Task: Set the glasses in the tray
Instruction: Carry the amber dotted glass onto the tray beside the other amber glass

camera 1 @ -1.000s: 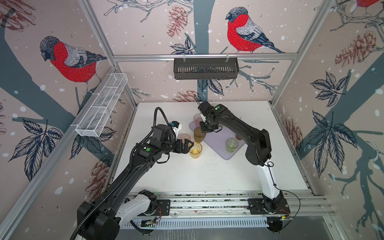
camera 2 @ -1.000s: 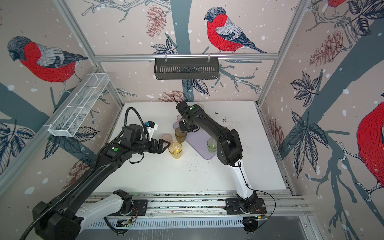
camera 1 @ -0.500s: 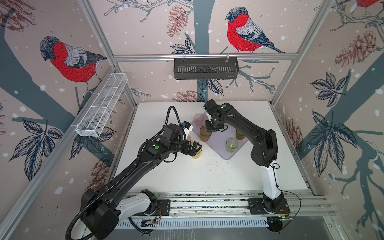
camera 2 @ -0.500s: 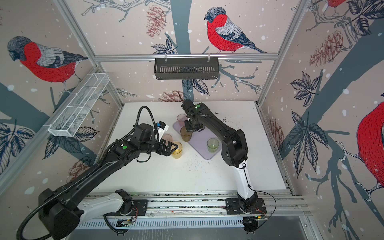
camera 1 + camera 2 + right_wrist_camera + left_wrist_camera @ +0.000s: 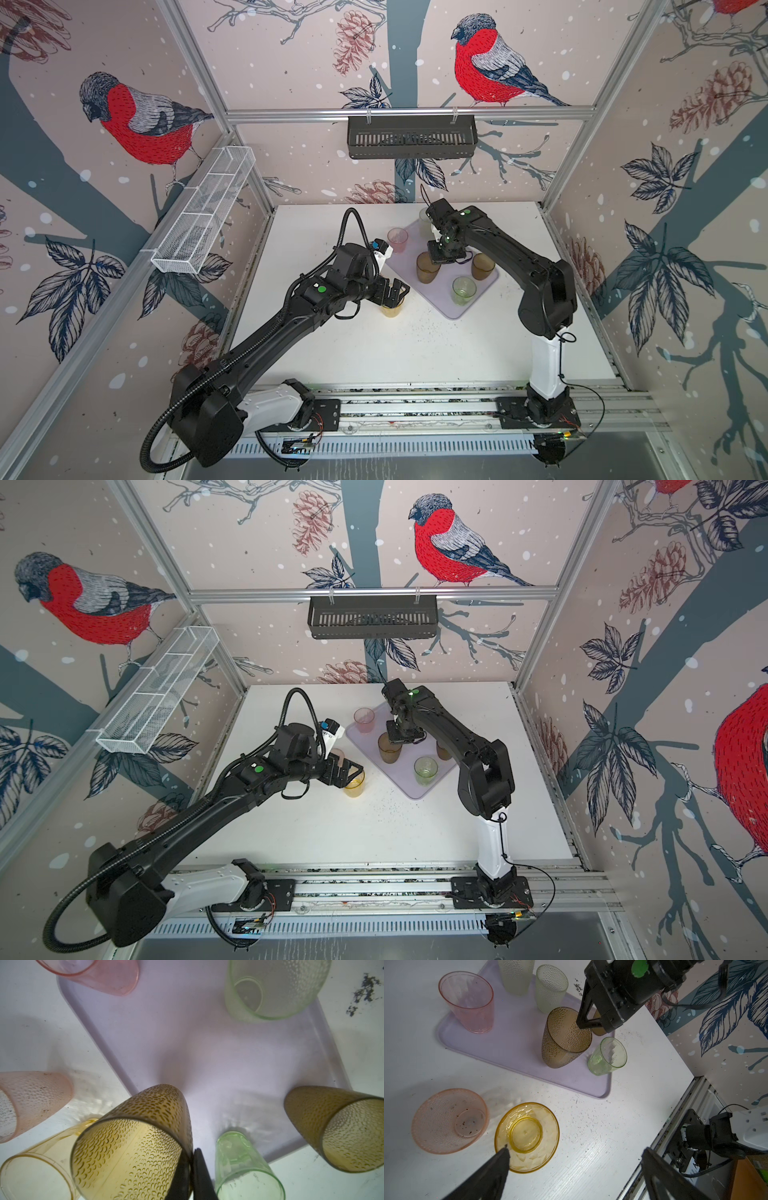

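Eight small translucent plastic glasses share a white desk (image 5: 415,353) with a flat, pale lilac tray (image 5: 445,305) that has rounded corners and a low rim. All of the glasses stand mouth up.

Six glasses are over the tray. A smooth pink glass (image 5: 397,240) stands at one corner. Two pale frosted glasses (image 5: 551,988) with pebbled walls are at the far end. The others are a tall brown glass (image 5: 427,269) covered in small dimples, a second brown glass (image 5: 482,266), and a short green glass (image 5: 463,291) with faceted sides near the tray's closest corner.

Two glasses stand on the bare desk, just beside the tray's long edge. One is an amber glass (image 5: 527,1137) with cut facets, and a dotted pink glass (image 5: 448,1121) is close beside it.

The right hand (image 5: 192,1167) reaches down from above. Its fingers are pressed together on the rim of the tall brown glass, one inside the wall and one outside. That glass is near the tray edge facing the two loose glasses. Whether its base rests on the tray cannot be told.

The left hand (image 5: 394,291) is spread wide and holds nothing. It hangs directly over the amber glass. In the left wrist view one finger (image 5: 494,1167) overlaps the glass's rim, and the other lies well to the side over bare desk.
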`<state>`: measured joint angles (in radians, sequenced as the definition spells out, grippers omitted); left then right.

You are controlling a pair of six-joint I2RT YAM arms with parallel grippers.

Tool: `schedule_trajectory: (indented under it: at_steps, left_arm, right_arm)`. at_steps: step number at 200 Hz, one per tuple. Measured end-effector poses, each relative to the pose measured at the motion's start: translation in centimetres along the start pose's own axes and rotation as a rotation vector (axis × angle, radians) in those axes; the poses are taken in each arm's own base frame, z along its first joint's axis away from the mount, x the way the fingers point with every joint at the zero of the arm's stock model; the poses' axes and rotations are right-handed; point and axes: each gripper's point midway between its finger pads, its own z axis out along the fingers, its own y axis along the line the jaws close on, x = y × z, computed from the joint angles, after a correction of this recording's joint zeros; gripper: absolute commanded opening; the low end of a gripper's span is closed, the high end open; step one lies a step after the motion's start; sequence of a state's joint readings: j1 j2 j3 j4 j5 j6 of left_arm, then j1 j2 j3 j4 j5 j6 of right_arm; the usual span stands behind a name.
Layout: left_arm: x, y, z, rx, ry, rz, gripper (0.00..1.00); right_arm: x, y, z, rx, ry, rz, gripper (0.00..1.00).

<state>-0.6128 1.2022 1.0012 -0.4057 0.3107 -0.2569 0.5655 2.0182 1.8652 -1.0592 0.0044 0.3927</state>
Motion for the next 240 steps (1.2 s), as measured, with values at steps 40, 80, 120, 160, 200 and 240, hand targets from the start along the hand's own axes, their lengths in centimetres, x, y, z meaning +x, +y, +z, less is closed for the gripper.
schedule_trajectory:
  at_steps: [40, 80, 120, 160, 200, 240]
  left_arm:
    - [-1.1, -0.9, 0.6, 0.02, -0.011, 0.021, 0.99]
    - [-1.5, -1.4, 1.1, 0.029, -0.01, 0.028, 0.98]
    - [-2.0, -1.7, 1.4, 0.036, -0.016, 0.035, 0.99]
    - [-2.9, -2.2, 1.8, 0.039, -0.03, 0.045, 0.99]
    - [-3.2, -3.0, 2.3, 0.049, -0.028, 0.059, 0.98]
    - [-3.6, -3.5, 2.7, 0.056, -0.026, 0.067, 0.98]
  right_arm:
    - [-0.3, -1.8, 0.1, 0.013, -0.01, 0.029, 0.03]
    - [-0.8, -3.9, 0.0, 0.03, -0.017, 0.051, 0.03]
    - [-1.2, -5.9, 0.1, 0.046, -0.019, 0.071, 0.03]
    - [-1.5, -7.4, 0.0, 0.054, -0.026, 0.078, 0.03]
    - [-1.7, -8.8, 0.0, 0.064, -0.029, 0.1, 0.03]
    - [-1.7, -10.1, 0.1, 0.074, -0.028, 0.107, 0.03]
